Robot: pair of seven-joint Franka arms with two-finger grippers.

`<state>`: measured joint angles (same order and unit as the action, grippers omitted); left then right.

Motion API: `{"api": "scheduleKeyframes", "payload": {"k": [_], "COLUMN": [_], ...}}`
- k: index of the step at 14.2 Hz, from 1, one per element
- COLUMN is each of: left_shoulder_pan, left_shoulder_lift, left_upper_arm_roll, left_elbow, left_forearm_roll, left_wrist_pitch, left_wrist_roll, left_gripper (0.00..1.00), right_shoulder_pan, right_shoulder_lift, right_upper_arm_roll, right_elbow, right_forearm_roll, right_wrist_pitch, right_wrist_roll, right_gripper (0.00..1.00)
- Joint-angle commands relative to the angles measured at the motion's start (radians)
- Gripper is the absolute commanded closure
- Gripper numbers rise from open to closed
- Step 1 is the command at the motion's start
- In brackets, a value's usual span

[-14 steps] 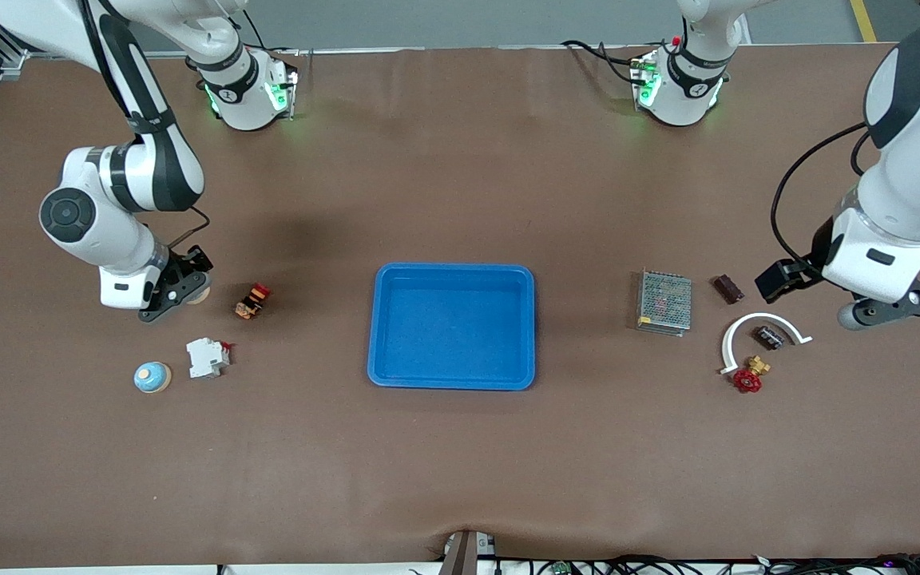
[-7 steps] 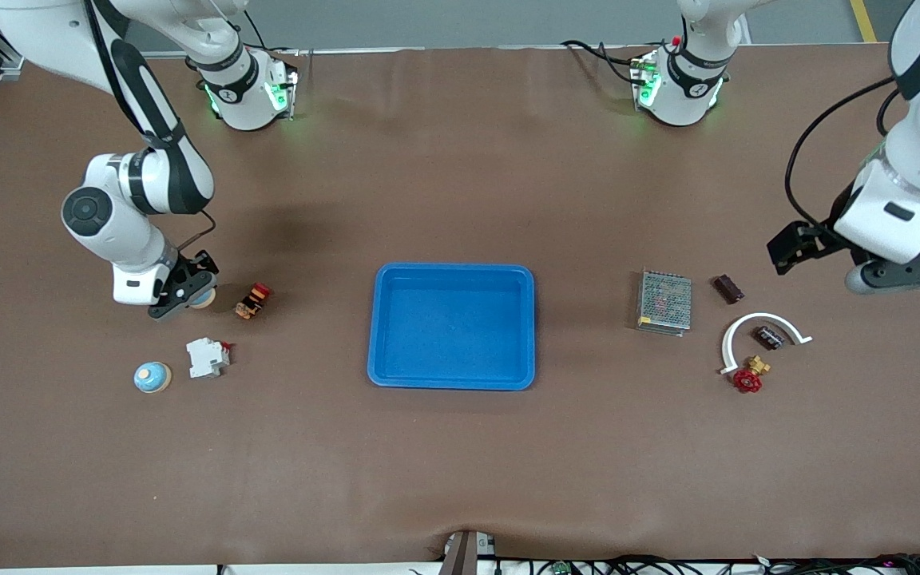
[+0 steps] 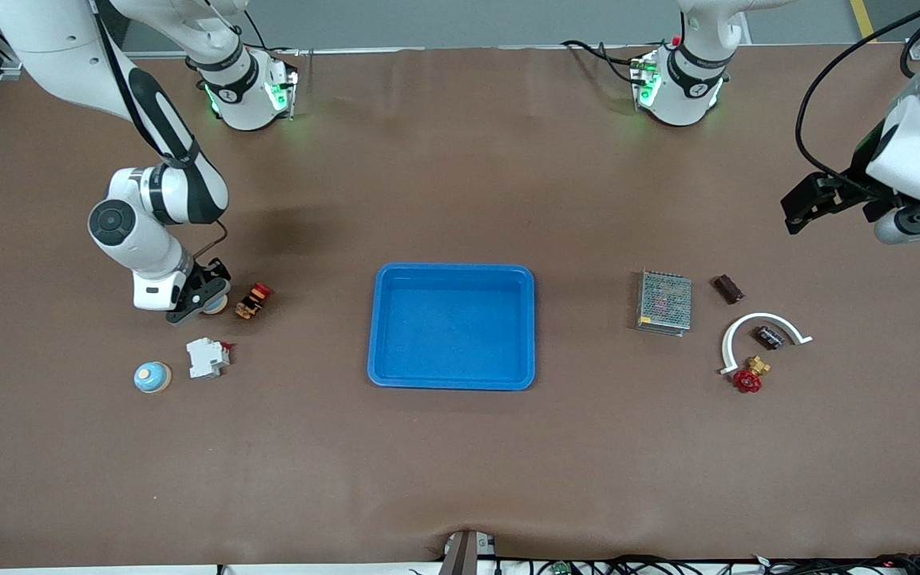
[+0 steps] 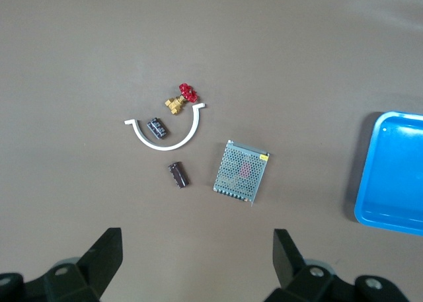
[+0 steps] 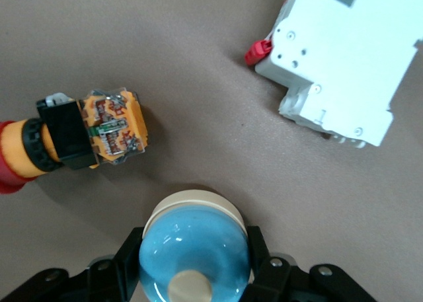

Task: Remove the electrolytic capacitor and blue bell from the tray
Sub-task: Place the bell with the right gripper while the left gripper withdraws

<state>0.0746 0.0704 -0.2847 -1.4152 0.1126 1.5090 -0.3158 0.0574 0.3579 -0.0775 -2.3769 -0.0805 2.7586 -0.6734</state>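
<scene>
Since a second ago our left gripper (image 3: 919, 228) has climbed away from the capacitor (image 3: 769, 336), which now lies inside the white arc (image 3: 763, 329) on the table, well clear of the tray (image 3: 452, 326). Its fingers (image 4: 106, 256) stand spread and empty, the capacitor far below them. Our right gripper (image 3: 198, 303) has slid toward the red push-button (image 3: 253, 301), fingers clenched around a blue bell (image 5: 195, 249). A second blue bell (image 3: 152, 377) already rests near the white breaker (image 3: 208, 357). We judge the risk is releasing too close: the bell could knock the push-button just beside our fingers, or roll off.
</scene>
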Motion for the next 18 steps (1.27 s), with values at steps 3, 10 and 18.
{"api": "scheduleKeyframes", "payload": {"k": [3, 10, 18], "left_shoulder_pan": [-0.114, -0.176, -0.162], "left_shoulder_lift": [-0.081, -0.150, -0.176], "left_upper_arm_roll": [0.137, 0.240, 0.201], "left_elbow": [-0.065, -0.145, -0.160], "left_forearm_roll": [-0.056, -0.065, -0.065], "left_wrist_pitch": [-0.010, -0.018, -0.026], "left_wrist_roll": [0.026, 0.106, 0.093], "left_gripper": [0.00, 0.00, 0.00], "right_shoulder_pan": [-0.018, -0.005, 0.077], "right_shoulder_lift": [-0.010, -0.025, -0.050], "right_upper_arm_roll": [0.012, 0.018, 0.021], "right_elbow": [-0.019, 0.001, 0.344], "right_forearm_roll": [-0.021, -0.010, -0.010], "right_wrist_pitch": [0.019, -0.002, -0.504], "right_wrist_roll": [0.000, 0.073, 0.293], "right_gripper": [0.36, 0.00, 0.00]}}
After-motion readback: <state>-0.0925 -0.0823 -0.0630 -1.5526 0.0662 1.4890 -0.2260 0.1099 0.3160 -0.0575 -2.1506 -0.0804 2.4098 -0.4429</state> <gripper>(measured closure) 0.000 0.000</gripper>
